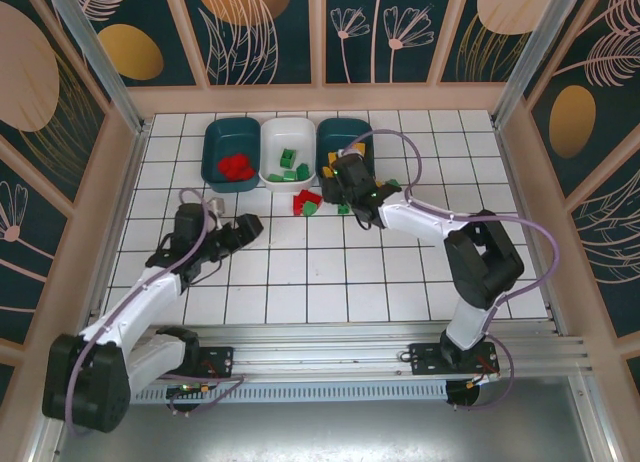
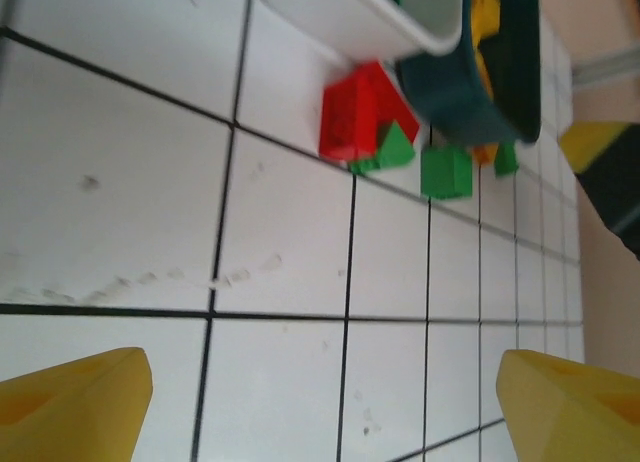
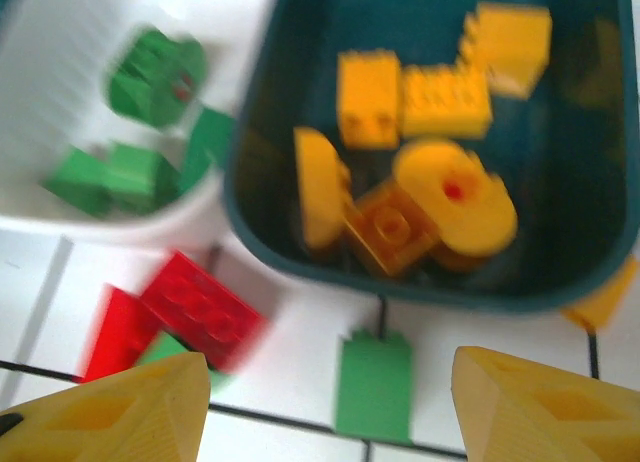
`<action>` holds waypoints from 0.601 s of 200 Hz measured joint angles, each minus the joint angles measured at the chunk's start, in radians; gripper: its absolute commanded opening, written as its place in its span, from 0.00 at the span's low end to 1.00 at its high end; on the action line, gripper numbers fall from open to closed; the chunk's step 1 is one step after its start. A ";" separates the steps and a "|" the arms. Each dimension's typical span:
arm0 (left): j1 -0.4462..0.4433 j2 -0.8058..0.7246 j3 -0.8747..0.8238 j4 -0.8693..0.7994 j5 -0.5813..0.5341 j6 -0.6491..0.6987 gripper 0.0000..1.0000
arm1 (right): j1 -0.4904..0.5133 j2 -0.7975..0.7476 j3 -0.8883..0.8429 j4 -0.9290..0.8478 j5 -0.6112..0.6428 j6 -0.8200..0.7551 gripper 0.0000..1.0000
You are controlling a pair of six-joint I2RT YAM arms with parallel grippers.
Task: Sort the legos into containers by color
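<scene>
Sorting looked mostly done. The white container (image 1: 272,137) stood at the far side of the tabletop (image 1: 300,282) and held only green legos (image 3: 130,172). The left teal container (image 1: 225,137), directly beside it on the left, held red legos (image 1: 236,168). The right teal container (image 3: 590,182), directly beside it on the right, held orange-yellow legos (image 3: 420,182). No mixed colours were seen in any tub.

Left to sort was a small loose cluster just in front of the white container, toward its right corner:
- red bricks (image 3: 200,304)
- a green wedge (image 2: 392,147) tucked against them
- a green brick (image 3: 373,382) near them, to the right

An orange-yellow piece (image 3: 603,300) appeared to lie on the tiles farther right of the white container. It was partly cut off, so this was not certain.

The right hand (image 3: 330,412) hovered just right of the white container, over the near rim of its neighbour, with its fingers apart and nothing between them. The left hand (image 2: 320,407) was low, in front and to the left of the white container. It was spread wide and empty, and it faced the cluster.

Judgement: only a handful of pieces remained.
</scene>
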 measured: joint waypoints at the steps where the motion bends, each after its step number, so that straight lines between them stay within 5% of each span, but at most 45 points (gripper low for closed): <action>1: -0.003 0.003 0.001 0.000 -0.001 0.000 0.88 | -0.001 0.000 -0.003 0.000 0.000 0.001 0.66; 48: -0.177 0.161 0.044 0.061 -0.059 -0.005 0.88 | -0.027 0.037 -0.057 -0.024 -0.032 0.043 0.67; 120: -0.190 0.172 0.044 0.084 -0.110 -0.023 0.90 | -0.047 0.165 -0.006 0.040 -0.065 0.069 0.55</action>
